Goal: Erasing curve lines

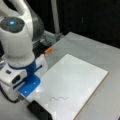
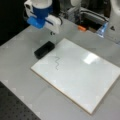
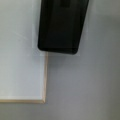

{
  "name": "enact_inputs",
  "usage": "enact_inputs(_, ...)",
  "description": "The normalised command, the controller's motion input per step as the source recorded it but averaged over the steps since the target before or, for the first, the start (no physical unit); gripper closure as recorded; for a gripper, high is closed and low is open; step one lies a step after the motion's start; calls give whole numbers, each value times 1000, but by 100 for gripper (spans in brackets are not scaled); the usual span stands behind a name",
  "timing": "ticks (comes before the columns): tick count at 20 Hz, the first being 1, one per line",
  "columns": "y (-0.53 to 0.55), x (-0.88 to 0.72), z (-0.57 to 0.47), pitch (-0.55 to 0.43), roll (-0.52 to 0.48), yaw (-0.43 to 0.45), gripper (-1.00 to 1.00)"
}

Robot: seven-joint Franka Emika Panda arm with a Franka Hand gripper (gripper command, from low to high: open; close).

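Overhead, the gripper [image 2: 52,32] hangs above the eraser [image 2: 44,49] beside the board [image 2: 82,75]; finger state unclear; the squiggle [image 2: 57,63] remains unerased.

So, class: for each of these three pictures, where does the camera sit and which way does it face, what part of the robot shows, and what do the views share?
A front view: high, looking down over the arm at the whiteboard with the curve lines.
A front view: high, from another side, showing the gripper above the eraser.
Wrist view: straight down on the eraser and a board corner; no arm part identifiable.
Shared: board and eraser in all three; squiggle in both front views.
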Motion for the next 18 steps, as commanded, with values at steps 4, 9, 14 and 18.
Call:
enact_inputs(4, -174, 203, -33, -44, 215, -37, -100)
enact_inputs(9, -165, 190, -26, 26, 108, -94, -100)
enact_inputs(14, -174, 237, -53, 91, 129, -140, -100)
enact_inputs(18, -241, 324, -64, 33, 173, -122, -100)
